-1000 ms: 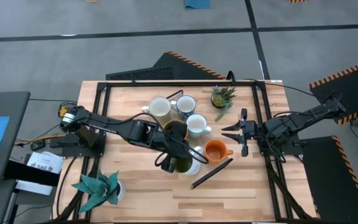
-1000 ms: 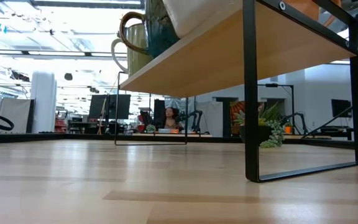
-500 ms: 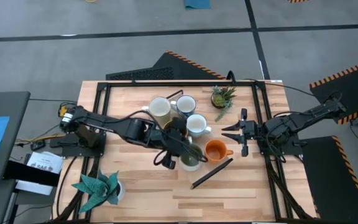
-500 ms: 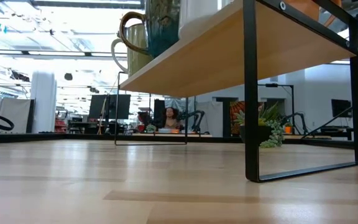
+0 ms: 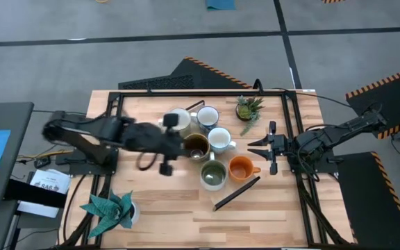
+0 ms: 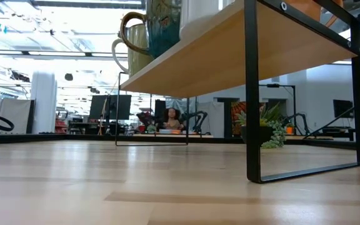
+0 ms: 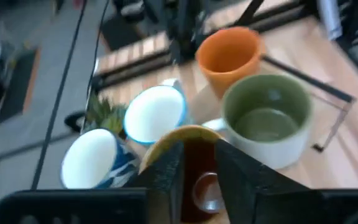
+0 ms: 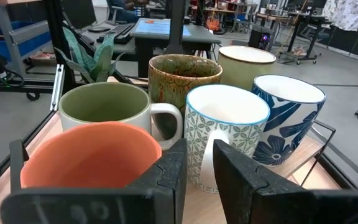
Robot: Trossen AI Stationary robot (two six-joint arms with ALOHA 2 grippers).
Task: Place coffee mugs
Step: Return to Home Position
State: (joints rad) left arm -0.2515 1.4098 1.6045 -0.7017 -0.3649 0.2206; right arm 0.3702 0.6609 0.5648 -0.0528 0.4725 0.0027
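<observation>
Six mugs stand on their bases on a raised wooden shelf with a black frame: cream, blue-patterned white, pale patterned, dark brown, green and orange. My left gripper is left of the brown mug, open by a narrow gap and empty. The green mug and orange mug stand on the near side of it. My right gripper waits to the right of the orange mug, open by a narrow gap and empty.
A small pot with a spiky plant stands at the shelf's far right. The shelf's black end frame shows near the orange mug. A teal paper plant sits at the near left. The low view shows the shelf's underside and leg.
My left gripper has set the green mug upright on the shelf from a tipped pose and let go of it. It has then drawn back toward the table's left and far side, ending beside the brown mug. The green mug stays standing.
</observation>
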